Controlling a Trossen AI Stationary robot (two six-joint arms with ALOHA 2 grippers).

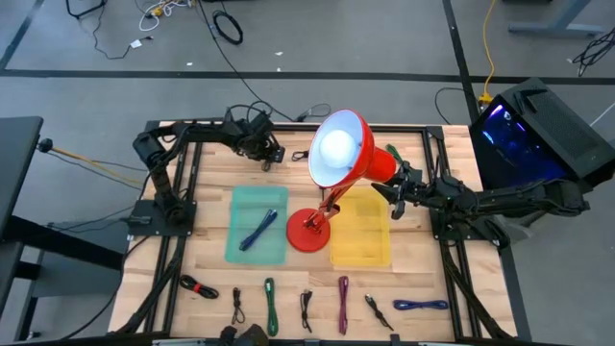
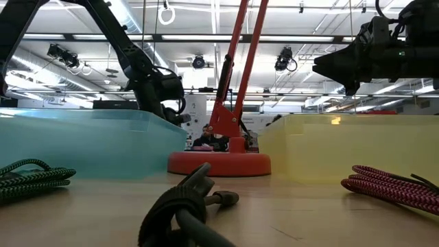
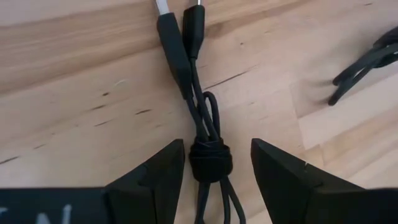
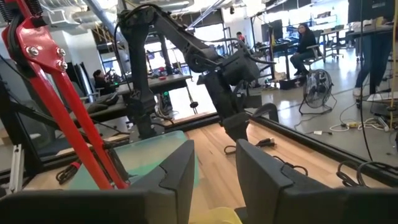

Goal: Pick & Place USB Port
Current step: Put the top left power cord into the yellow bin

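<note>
A wooden tabletop (image 1: 413,288) carries a red desk lamp (image 1: 341,159) at its centre, a teal tray (image 1: 258,223) at about nine o'clock of the lamp's base and a yellow tray (image 1: 361,231) at three o'clock. The left end effector (image 3: 214,168) hangs low over the far edge, at about eleven o'clock from the lamp, its fingers partly apart with nothing gripped. A bundled black USB cable (image 3: 202,134) lies flat directly beneath it, its knotted wrap between the fingers, its long axis running straight away from the wrist and across the line the fingers would close along. This arm is by far the nearer. The right end effector (image 4: 214,165) hovers above the yellow tray, fingers partly apart and empty.
</note>
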